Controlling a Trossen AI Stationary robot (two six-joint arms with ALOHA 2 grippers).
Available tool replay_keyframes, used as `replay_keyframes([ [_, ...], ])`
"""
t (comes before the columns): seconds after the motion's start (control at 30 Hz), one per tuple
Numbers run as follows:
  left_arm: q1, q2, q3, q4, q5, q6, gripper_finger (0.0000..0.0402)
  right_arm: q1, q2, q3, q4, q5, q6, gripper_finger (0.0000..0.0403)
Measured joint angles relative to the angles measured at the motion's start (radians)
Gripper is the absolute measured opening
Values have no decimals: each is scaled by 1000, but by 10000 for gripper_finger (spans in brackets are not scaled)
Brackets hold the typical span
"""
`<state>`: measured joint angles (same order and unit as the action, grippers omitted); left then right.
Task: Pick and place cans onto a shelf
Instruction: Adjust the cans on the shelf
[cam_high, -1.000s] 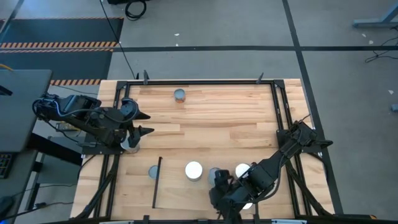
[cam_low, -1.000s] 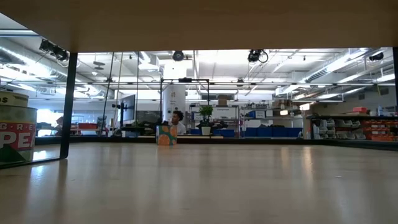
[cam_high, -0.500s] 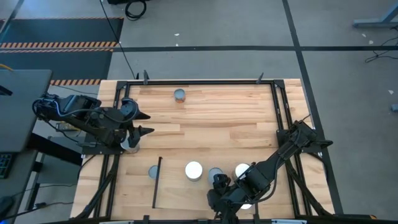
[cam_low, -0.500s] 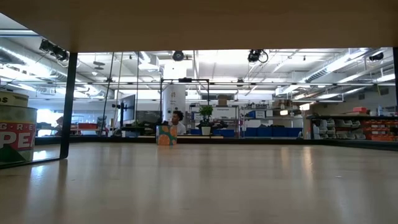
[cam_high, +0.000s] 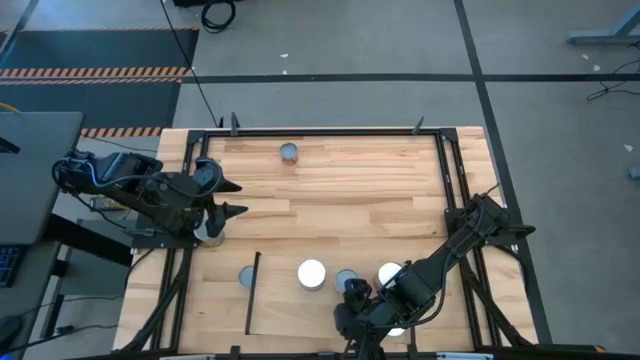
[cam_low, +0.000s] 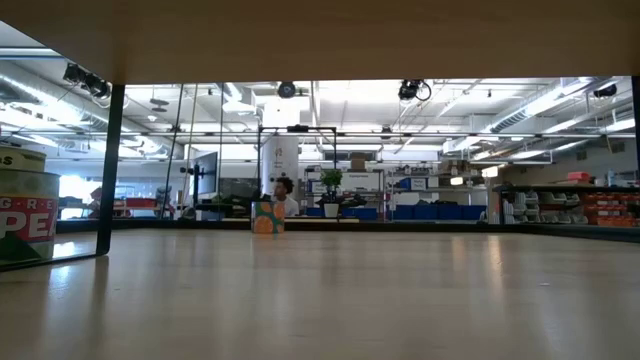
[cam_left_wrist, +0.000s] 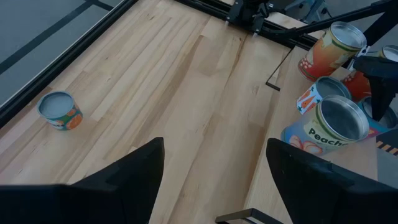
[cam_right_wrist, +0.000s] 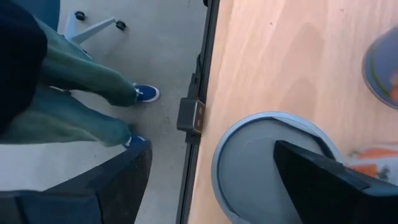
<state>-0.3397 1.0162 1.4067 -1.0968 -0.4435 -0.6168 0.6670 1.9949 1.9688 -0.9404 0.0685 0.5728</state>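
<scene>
I've got the right gripper (cam_high: 352, 318) spread wide, holding nothing, grey can (cam_right_wrist: 273, 165) upright directly under it at the shelf (cam_high: 290, 315) front edge. Left gripper (cam_high: 232, 198) is open too, well away from shelf, so right arm's nearer

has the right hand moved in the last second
Yes, slightly. In the high view the right hand has shifted toward the table's near edge and a little left, away from the grey can; the white can stayed put.

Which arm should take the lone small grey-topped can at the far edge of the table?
Left. The lone can sits in the open left gripper's wrist view, unobstructed; the right gripper is across the table over near-edge cans.
</scene>
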Motion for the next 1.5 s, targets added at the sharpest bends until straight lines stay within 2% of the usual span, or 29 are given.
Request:
replay_keyframes([
  [0.4,-31,-3,0,0,0,28,286,-3,1,127,-60,22,-35,346],
  [0.53,-42,-2,-1,-24,-5,-4,286,-4,2,117,-119,21,-41,346],
  [0.67,-59,-2,-45,-65,-6,-55,286,-3,3,84,-122,9,-35,346],
  [1.0,-86,-2,-154,-44,11,-141,286,-5,1,40,-88,-44,-45,346],
  [1.17,-86,-2,-158,-43,22,-152,286,-6,1,40,-76,-77,-49,346],
  [1.5,-86,-2,-159,-40,22,-156,286,-10,1,38,-46,-54,-54,346],
])
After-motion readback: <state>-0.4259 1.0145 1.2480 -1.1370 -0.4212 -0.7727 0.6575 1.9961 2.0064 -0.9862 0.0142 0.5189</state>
